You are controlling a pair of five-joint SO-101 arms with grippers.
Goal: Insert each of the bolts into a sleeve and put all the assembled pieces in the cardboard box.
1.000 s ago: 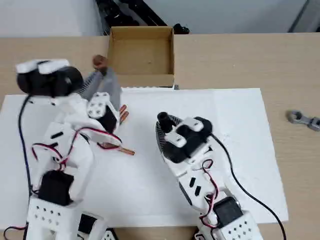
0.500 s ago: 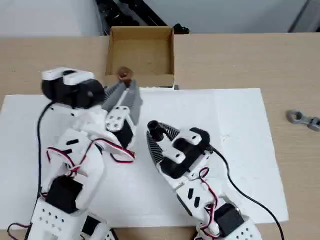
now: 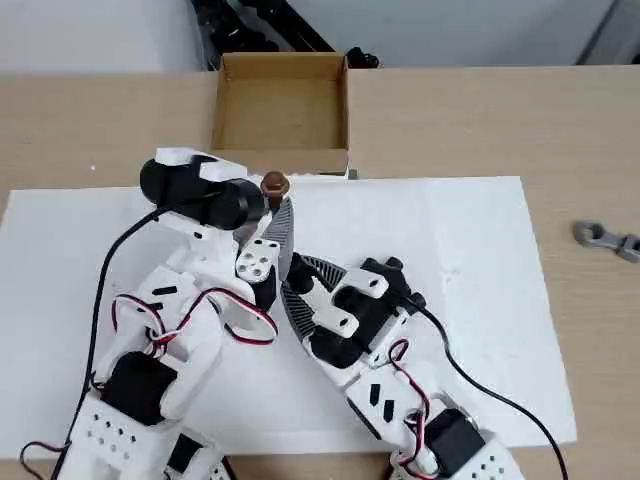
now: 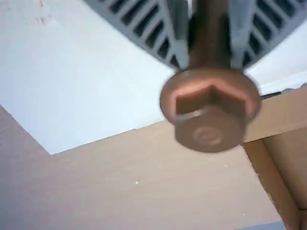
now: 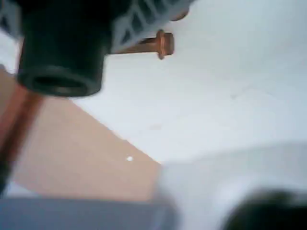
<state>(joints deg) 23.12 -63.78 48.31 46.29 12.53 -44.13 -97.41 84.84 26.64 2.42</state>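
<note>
High view: my left gripper [image 3: 279, 203] was clamped on a copper bolt [image 3: 274, 184], its head just short of the cardboard box [image 3: 283, 160]. Close beside it, my right gripper [image 3: 292, 290] held a black sleeve [image 5: 60, 52], crowding the left arm. White mat [image 3: 470, 260] lay open rightward, and a metal tool [image 3: 605, 237] sat beyond it.

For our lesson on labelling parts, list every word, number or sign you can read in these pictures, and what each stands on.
No text can be read.
On the bolt: a faint round mark on its head, too blurred to read.
On the black sleeve: no marking shows.
On the cardboard box: no print shows.
</note>
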